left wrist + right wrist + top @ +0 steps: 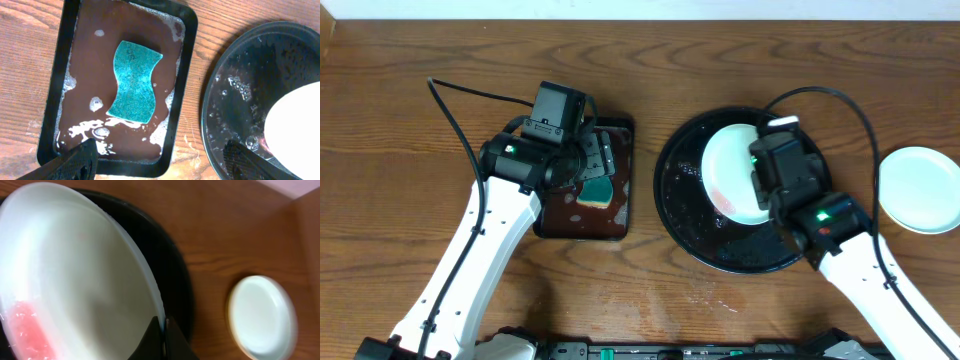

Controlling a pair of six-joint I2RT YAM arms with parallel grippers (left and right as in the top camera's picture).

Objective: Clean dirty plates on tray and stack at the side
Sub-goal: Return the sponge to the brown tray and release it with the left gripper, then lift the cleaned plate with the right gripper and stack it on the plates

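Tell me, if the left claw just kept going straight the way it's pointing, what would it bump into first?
Most likely the teal sponge lying in the soapy brown tray. The left gripper is open and aims down at it, though depth is unclear: it might touch the wet tray floor beside it.

Robot lab bench; 2 arms (490,235); wood-grain table (380,150); soapy sponge tray (95,65); smeared plate (728,160)

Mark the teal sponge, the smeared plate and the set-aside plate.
teal sponge (134,82): left wrist view, middle of its top face.
smeared plate (75,275): right wrist view, white inner face above the red smear.
set-aside plate (920,190): overhead view, centre of its face.
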